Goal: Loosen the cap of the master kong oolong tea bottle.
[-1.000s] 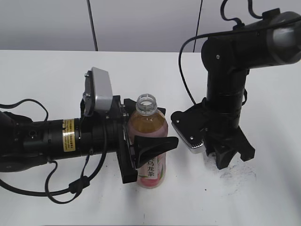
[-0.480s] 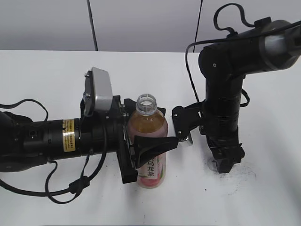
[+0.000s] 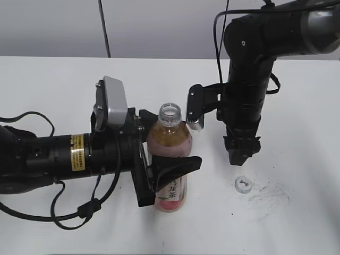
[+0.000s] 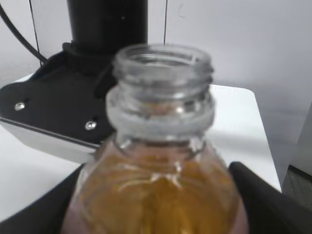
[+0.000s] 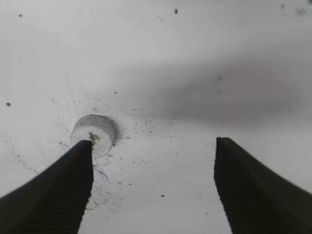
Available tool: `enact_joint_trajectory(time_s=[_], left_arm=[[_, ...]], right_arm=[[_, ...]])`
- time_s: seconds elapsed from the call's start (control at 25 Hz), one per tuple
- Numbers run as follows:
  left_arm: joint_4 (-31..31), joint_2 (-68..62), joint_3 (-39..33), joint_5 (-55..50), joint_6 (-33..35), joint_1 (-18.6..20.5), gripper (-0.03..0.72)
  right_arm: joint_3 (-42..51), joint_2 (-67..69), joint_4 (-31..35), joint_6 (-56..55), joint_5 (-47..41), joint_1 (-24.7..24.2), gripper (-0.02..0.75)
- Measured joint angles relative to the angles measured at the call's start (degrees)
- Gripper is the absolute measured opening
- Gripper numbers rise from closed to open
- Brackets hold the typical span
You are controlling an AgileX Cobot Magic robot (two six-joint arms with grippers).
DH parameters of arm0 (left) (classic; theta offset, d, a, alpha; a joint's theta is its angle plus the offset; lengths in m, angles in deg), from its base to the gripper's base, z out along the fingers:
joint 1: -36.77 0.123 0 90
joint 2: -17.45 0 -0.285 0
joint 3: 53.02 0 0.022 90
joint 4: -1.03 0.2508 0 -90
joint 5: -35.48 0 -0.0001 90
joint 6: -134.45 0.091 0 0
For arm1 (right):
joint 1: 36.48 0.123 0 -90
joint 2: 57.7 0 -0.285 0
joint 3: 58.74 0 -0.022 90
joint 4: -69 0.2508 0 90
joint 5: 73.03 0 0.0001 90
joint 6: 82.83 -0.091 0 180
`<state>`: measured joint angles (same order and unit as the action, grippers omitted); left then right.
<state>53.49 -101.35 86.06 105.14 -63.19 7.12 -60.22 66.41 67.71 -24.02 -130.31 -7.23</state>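
Note:
The master kong oolong tea bottle stands upright on the white table with its neck open and no cap on it; its clear neck and amber tea fill the left wrist view. My left gripper is opening around the bottle's body. The small white cap lies on the table to the right of the bottle; it also shows in the right wrist view. My right gripper is open and empty, pointing down above the cap.
The white table has dark scuff marks around the cap. A grey wall stands behind the table. Cables trail from both arms at the left and at the top.
My right gripper has let go of the cap, which now lies on the table, and has risen and turned. The bottle shifted slightly.

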Motion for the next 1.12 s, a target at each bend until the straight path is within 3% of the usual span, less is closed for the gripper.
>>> enact_joint_trajectory(time_s=[0.56, 0.84, 1.12], left_arm=[[-2.02, 0.0, 0.0, -0.1, 0.04, 0.0, 0.595], [-4.2, 1.85, 0.0, -0.24, 0.04, 0.0, 0.596], [-4.7, 6.37, 0.0, -0.31, 0.04, 0.0, 0.594]], right_arm=[[-5.07, -0.14, 0.0, -6.01, -1.69, 0.0, 0.576], [-11.38, -0.25, 1.29, -7.4, -9.79, 0.0, 0.576], [-12.82, -0.33, 2.24, -8.31, -11.92, 0.0, 0.576]])
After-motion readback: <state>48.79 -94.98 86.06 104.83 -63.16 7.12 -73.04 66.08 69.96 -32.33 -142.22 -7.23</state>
